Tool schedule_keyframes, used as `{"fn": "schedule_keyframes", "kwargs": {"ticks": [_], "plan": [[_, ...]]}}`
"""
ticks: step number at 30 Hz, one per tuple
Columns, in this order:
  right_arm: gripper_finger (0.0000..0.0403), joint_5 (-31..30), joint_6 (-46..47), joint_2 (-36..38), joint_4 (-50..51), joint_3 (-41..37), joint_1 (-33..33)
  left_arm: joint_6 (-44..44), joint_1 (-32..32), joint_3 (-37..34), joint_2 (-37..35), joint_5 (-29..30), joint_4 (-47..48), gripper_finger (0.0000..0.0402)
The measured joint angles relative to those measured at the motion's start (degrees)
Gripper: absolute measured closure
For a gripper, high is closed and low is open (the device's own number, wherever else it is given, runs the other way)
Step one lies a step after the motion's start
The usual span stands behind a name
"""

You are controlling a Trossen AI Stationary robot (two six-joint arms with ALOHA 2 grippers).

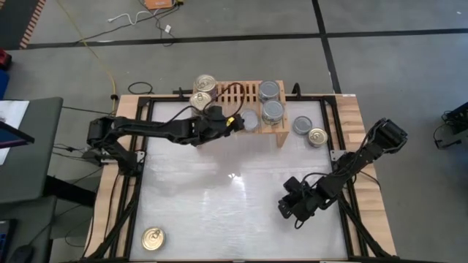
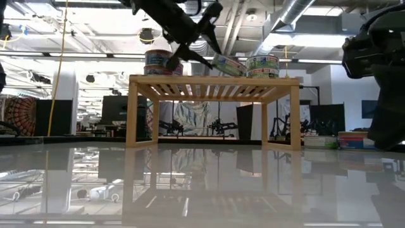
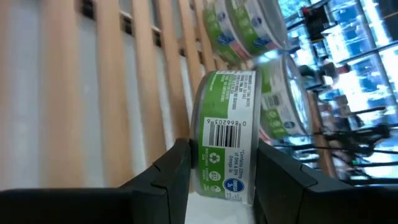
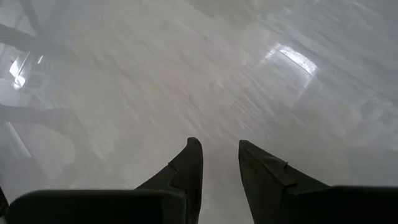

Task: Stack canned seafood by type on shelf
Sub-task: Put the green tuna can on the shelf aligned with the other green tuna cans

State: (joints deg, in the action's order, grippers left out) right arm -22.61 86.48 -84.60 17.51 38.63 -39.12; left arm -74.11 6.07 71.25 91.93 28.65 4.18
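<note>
The shelf, a low rack of pale wood with narrow slats across its top and solid plank legs, is standing at the middle of the table's far edge, on a glossy white table framed in light wood. The left gripper is reaching over the shelf's top, its two dark, blunt fingers clamping a round, flat can by its two flat faces, so the can is sitting top up between them, tilted, its green and white paper label with a barcode facing the wrist camera. Two silver-topped cans are resting on the slats just beyond the held can, toward the shelf's right end. Two gold-topped cans are lying on the shelf's left end near the far edge, a silver and a gold can are lying just off its right end, and one gold can is sitting alone at the near left corner. The right gripper is hanging over bare table near the near right part, its tapered dark fingers parted a little with nothing between them.
</note>
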Motion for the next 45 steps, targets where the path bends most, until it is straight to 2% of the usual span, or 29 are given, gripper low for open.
{"fn": "schedule_keyframes", "kwargs": {"ticks": [6,15,21,31,35,45], "plan": [[0.0275,0.0,0.76,0.02,0.71,-0.02,-1.3,-2.32,-0.15,-0.05,1.65,-0.31,-2.5,0.0251],[0.0275,0.0,1.99,0.0,1.98,-0.02,-2.18,-0.26,0.08,-0.09,1.61,0.26,-3.98,0.0249],[0.0275,0.0,2.1,0.0,1.95,-0.02,-2.15,-0.36,0.06,-0.11,1.59,3.3,-4.11,0.0246],[0.0275,0.0,2.95,0.0,1.91,-0.02,-2.15,0.12,0.08,-0.11,1.55,4.02,-4.04,0.0188],[0.0275,0.0,3.08,0.0,1.76,-0.02,-2.15,-0.05,0.08,-0.11,1.55,4.01,-4.71,0.0178],[0.0275,0.0,3.21,0.0,1.68,-0.02,-2.15,8.81,-1.11,2.95,1.48,5.04,-6.81,0.0179]]}}
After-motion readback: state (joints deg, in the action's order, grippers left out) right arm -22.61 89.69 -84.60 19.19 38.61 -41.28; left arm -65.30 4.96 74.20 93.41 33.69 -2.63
